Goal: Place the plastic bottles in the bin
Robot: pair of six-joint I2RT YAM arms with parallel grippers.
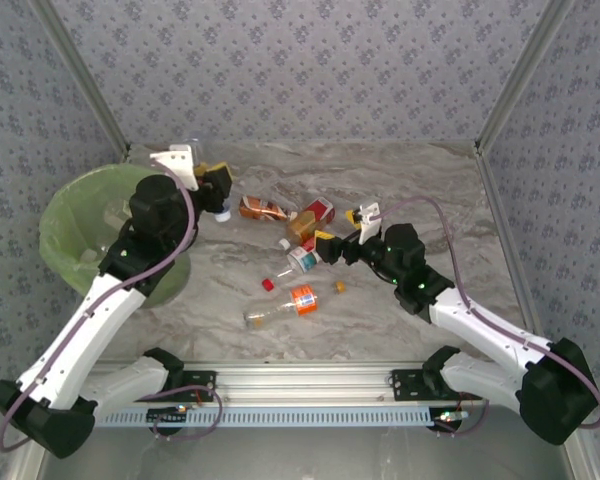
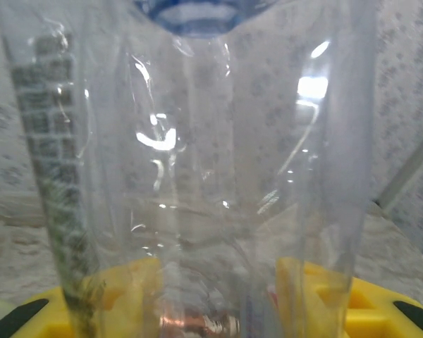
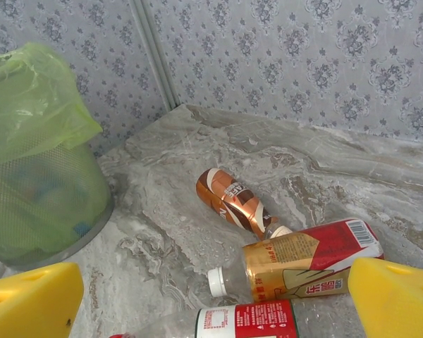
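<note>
Between the left gripper's [image 1: 216, 190] yellow fingers [image 2: 317, 296] stood a clear, thin-walled plastic bottle with a blue cap [image 2: 211, 176], clamped near its base with the cap end pointing away from the wrist camera. From above, that gripper hung over the grey marble-patterned table [image 1: 430, 200], just off the far right side of the round bin lined with a translucent light-green bag [image 1: 55, 215], which stood at the table's left edge.

The other bottles lay on their sides in a loose cluster near the middle of the table, well apart from the bin. A brown and copper bottle [image 1: 263, 209] was the farthest back. Just right of it lay a bottle wrapped in a gold and red label [image 1: 315, 213]; the right wrist view showed the two [image 3: 229, 201] [image 3: 310, 260] nearly touching. In front of them lay a clear bottle with a red and white label [image 1: 303, 258], and closest to the arms a clear bottle with an orange label [image 1: 285, 303]. The former had a red cap [image 1: 268, 284] and the latter a small orange cap [image 1: 340, 287].

The right gripper [image 1: 330, 245] hovered well above the table at the cluster's right side, its yellow fingers [image 3: 32, 303] spread wide and holding nothing, the red and white labelled bottle [image 3: 247, 318] in view between them. The mesh-sided bin [image 3: 35, 176] stood off to their left.
</note>
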